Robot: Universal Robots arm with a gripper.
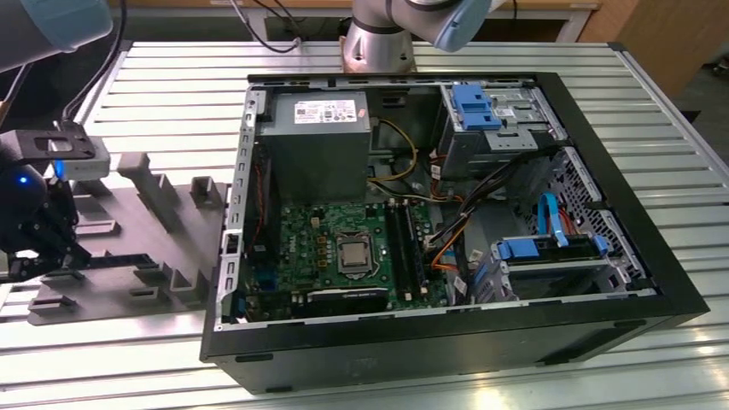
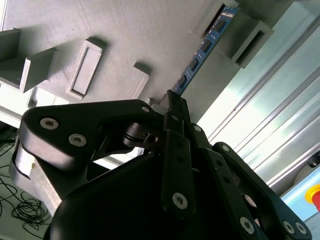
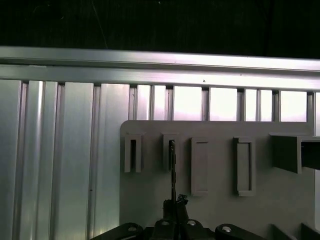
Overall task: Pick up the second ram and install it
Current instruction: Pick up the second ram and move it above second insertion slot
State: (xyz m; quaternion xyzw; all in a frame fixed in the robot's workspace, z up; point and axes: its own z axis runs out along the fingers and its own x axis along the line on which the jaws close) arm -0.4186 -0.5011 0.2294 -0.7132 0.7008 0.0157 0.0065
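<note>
1. The gripper is over the gray moulded fixture. The fixture lies on the slatted aluminium table, close to the table's edge on the exterior view's left.
2. The second ram is a thin bluish-green memory stick that is held on edge above the fixture. In the second wrist view its far end hangs free above one of the fixture's raised rectangular holders, and its near end runs in between the black fingertips.
3. The fingers are clenched on that near end of the stick. The contact itself is partly hidden behind the finger links, but the raised stick shows that the grip holds.
4. In the first wrist view the stick shows edge-on as a narrow dark line. It rises from the finger tips to the second holder in a row of four on the fixture plate.
5. The open computer case lies on its side on the table, just beside the fixture on the exterior view's right.
6. Inside the case, the green motherboard carries the long black memory slots, well apart from the gripper.
7. The gray power supply sits in the case beyond the motherboard.
</note>
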